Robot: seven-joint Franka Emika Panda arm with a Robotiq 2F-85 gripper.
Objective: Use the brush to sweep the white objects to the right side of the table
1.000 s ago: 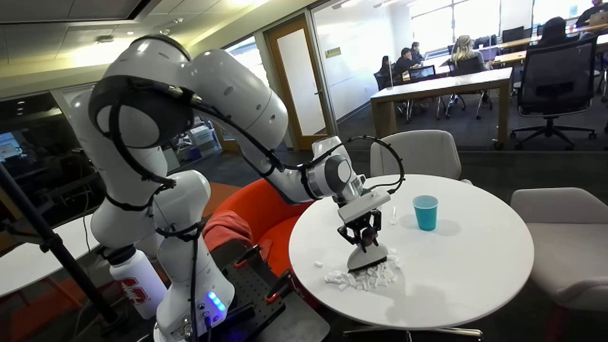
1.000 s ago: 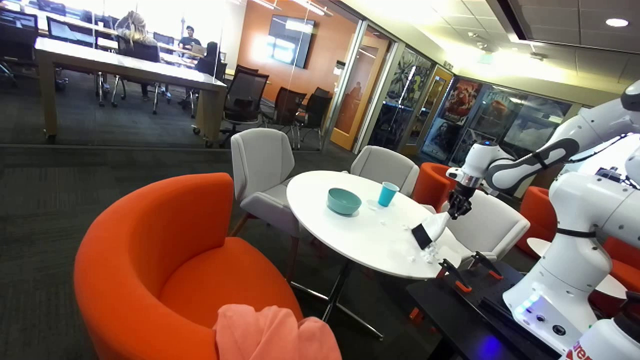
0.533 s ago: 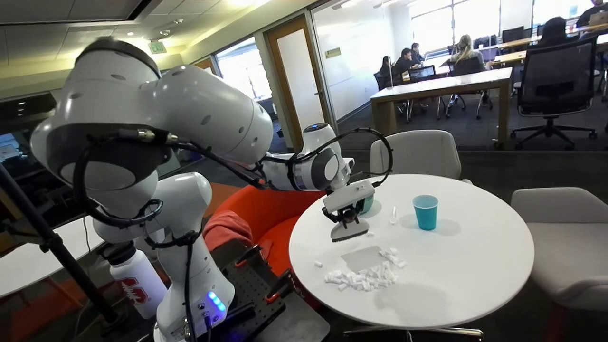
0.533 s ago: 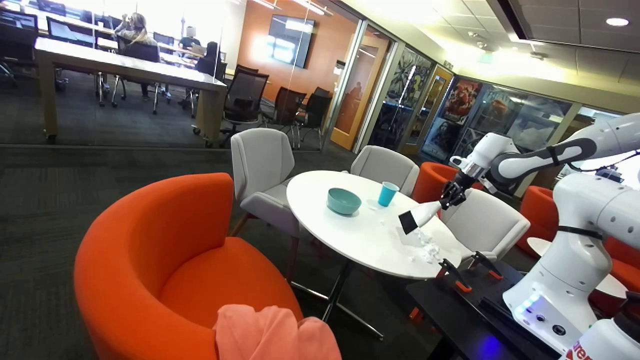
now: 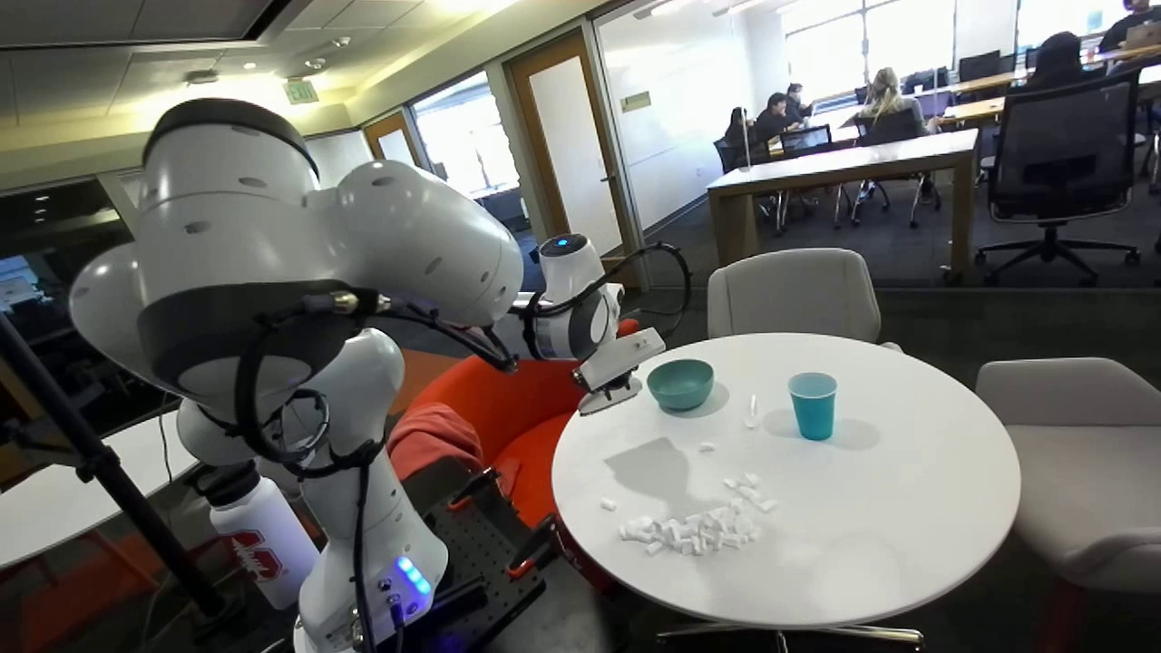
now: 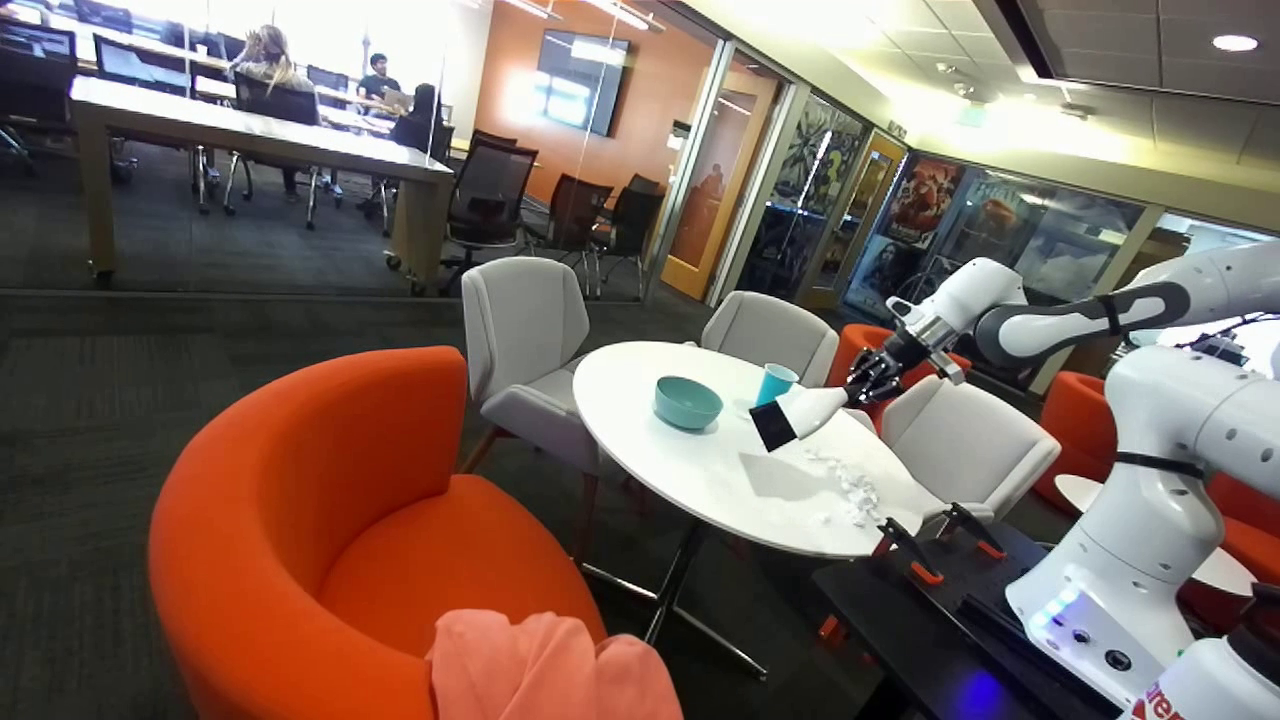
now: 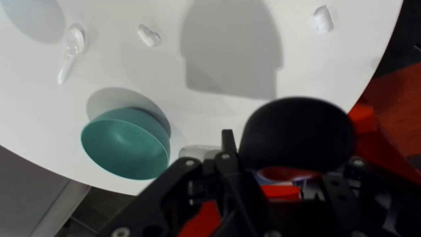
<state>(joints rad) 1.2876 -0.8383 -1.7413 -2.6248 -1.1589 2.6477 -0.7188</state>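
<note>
My gripper (image 6: 868, 380) is shut on the brush (image 6: 815, 408), which has a white body and a black bristle end. It holds the brush tilted in the air above the white table (image 5: 889, 535), and its shadow falls on the tabletop. In an exterior view the brush (image 5: 609, 397) shows below the wrist, which hides the fingers. In the wrist view a dark rounded part of the brush (image 7: 297, 131) sits between the fingers (image 7: 292, 159). The white objects (image 5: 698, 531) lie in a loose pile, also seen in an exterior view (image 6: 856, 492). Single pieces (image 7: 149, 35) lie apart.
A teal bowl (image 5: 680, 384) stands near the table's edge, close to the brush. A blue cup (image 5: 813, 406) and a clear spoon (image 5: 752, 413) are on the table. Grey chairs (image 5: 794, 295) and an orange chair (image 5: 490, 408) surround it.
The gripper has lifted the brush off the white pile and carried it up and across the table toward the bowl side. The pile has stayed nearly the same.
</note>
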